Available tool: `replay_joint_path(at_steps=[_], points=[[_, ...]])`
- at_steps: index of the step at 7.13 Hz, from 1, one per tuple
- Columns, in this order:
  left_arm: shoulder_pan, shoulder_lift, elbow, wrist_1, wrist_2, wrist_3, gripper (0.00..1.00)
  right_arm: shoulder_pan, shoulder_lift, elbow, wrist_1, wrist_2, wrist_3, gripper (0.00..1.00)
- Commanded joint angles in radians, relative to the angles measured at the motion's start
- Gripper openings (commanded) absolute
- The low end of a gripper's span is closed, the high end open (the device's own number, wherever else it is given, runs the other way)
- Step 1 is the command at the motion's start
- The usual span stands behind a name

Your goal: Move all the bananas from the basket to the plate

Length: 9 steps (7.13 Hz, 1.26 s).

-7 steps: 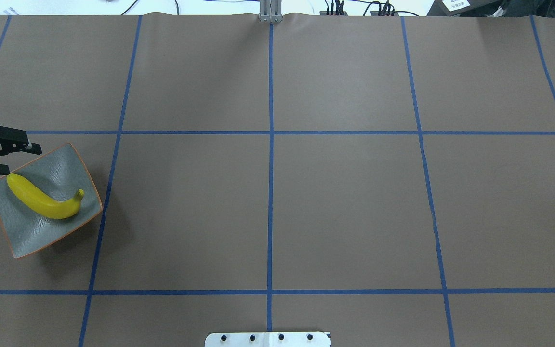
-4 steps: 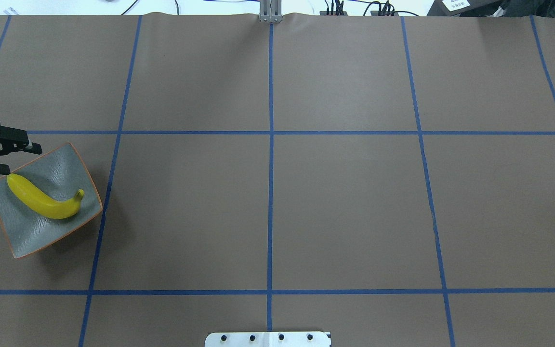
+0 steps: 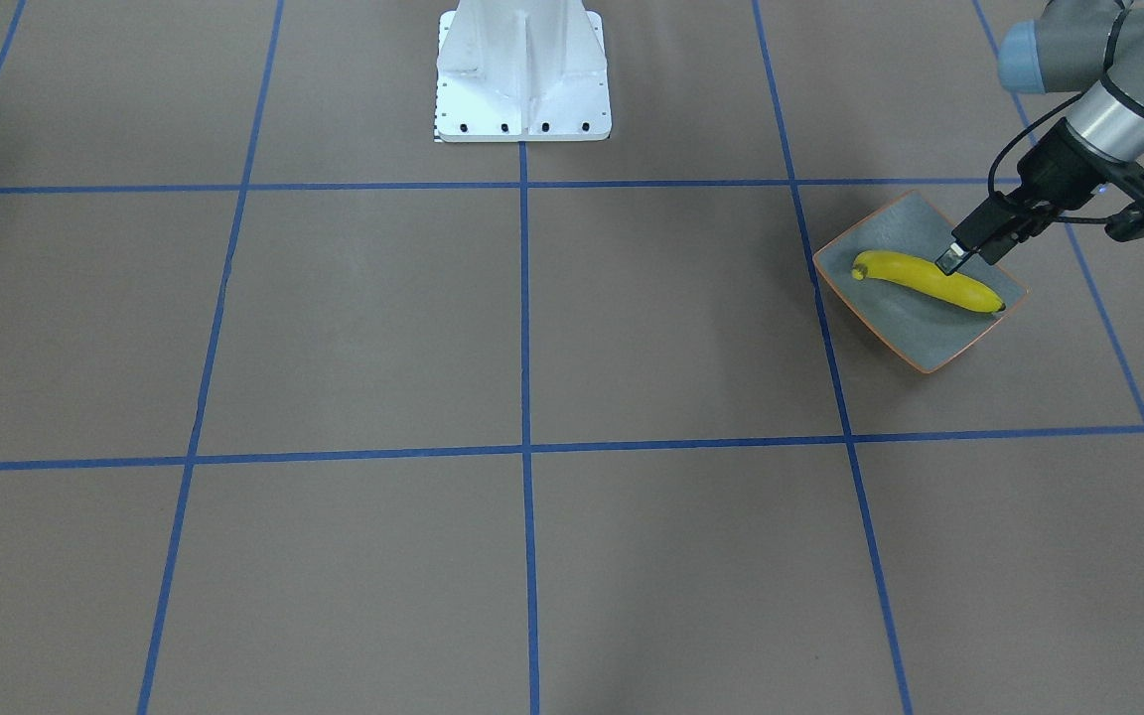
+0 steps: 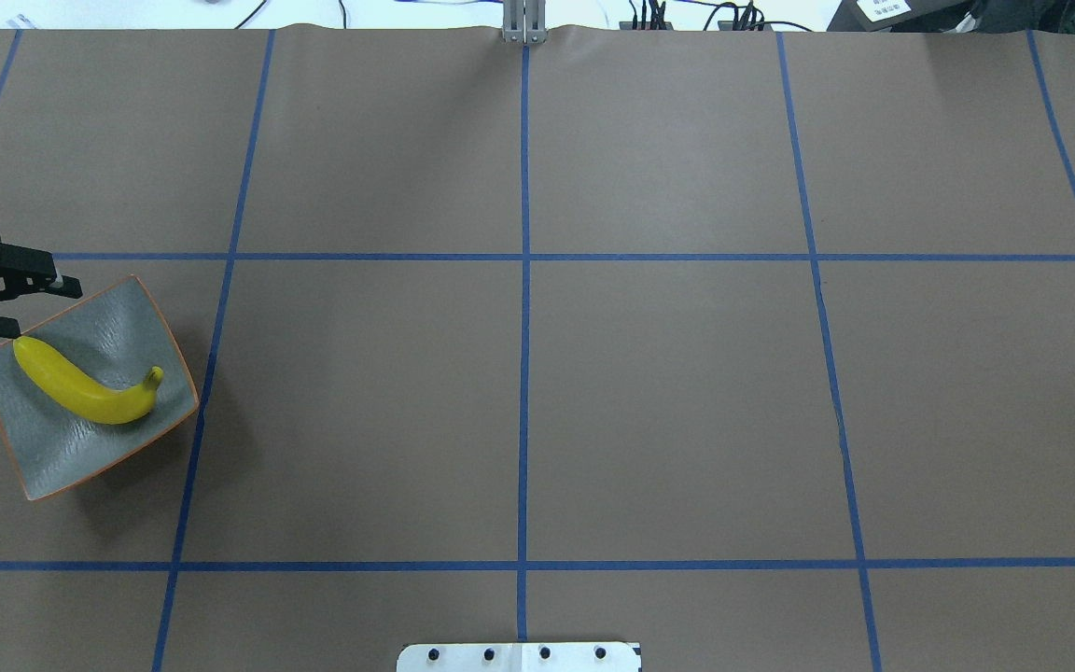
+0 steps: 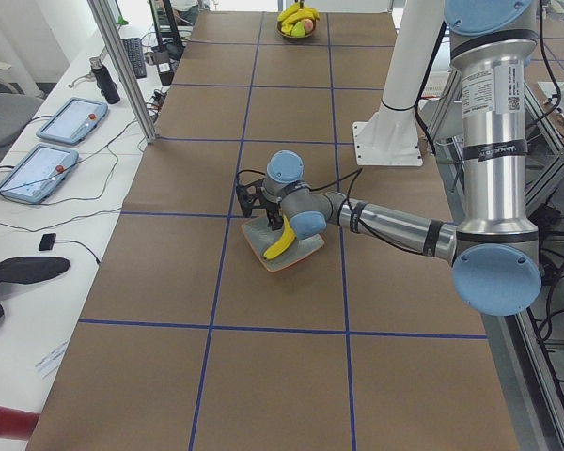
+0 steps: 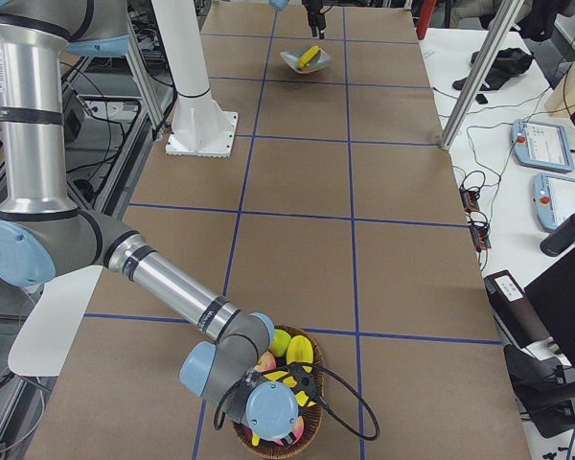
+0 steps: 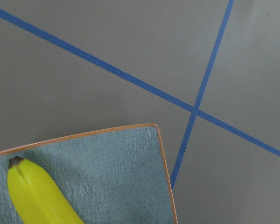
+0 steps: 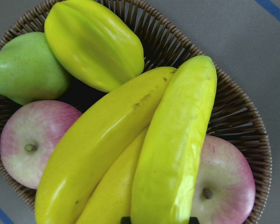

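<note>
One yellow banana (image 4: pixel 80 387) (image 3: pixel 929 281) (image 7: pixel 35 196) lies in the grey-green plate (image 4: pixel 122 313) (image 3: pixel 910 333) (image 7: pixel 116 172) with the orange rim, at the table's left end. My left gripper (image 4: pixel 38 308) (image 3: pixel 974 253) hangs open over the plate's far left corner, holding nothing. At the other end, the wicker basket (image 8: pixel 242 121) (image 6: pixel 316 426) holds three bananas (image 8: pixel 177 140) side by side. My right gripper (image 8: pixel 159 220) is down in the basket. Its dark fingertips (image 8: pixel 126 219) show against both sides of the top banana.
The basket also holds a green pear (image 8: pixel 28 67), a starfruit (image 8: pixel 95 42) and two apples (image 8: pixel 32 140). The robot's white base (image 3: pixel 522 70) stands at mid table. Two tablets (image 5: pixel 70 117) and cables lie on a side bench.
</note>
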<state>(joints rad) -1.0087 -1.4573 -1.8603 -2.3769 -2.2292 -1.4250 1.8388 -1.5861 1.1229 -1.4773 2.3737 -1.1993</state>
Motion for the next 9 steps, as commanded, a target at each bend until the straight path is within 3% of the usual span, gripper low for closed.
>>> replay_joint_path(at_steps=[1, 2, 4, 5, 8, 9], points=[[-0.001, -0.002, 0.003, -0.004, -0.001, -0.003, 0.99, 0.028, 0.049, 0.003, -0.070, 0.012, -0.002, 0.00], [-0.001, -0.006, 0.003, -0.002, -0.001, -0.006, 0.99, 0.049, 0.078, 0.014, -0.131, 0.028, -0.003, 0.00], [-0.001, -0.030, 0.000, -0.002, -0.007, -0.014, 0.99, 0.071, 0.161, 0.137, -0.445, 0.114, 0.013, 0.00], [0.001, -0.049, -0.002, -0.001, -0.012, -0.028, 0.99, 0.050, 0.169, 0.182, -0.513, 0.253, 0.102, 0.00], [0.004, -0.193, 0.012, 0.011, -0.013, -0.193, 0.99, -0.128, 0.169, 0.349, -0.505, 0.561, 0.505, 0.00], [0.004, -0.262, 0.033, 0.011, -0.013, -0.250, 0.99, -0.194, 0.176, 0.420, -0.470, 0.623, 0.661, 0.00]])
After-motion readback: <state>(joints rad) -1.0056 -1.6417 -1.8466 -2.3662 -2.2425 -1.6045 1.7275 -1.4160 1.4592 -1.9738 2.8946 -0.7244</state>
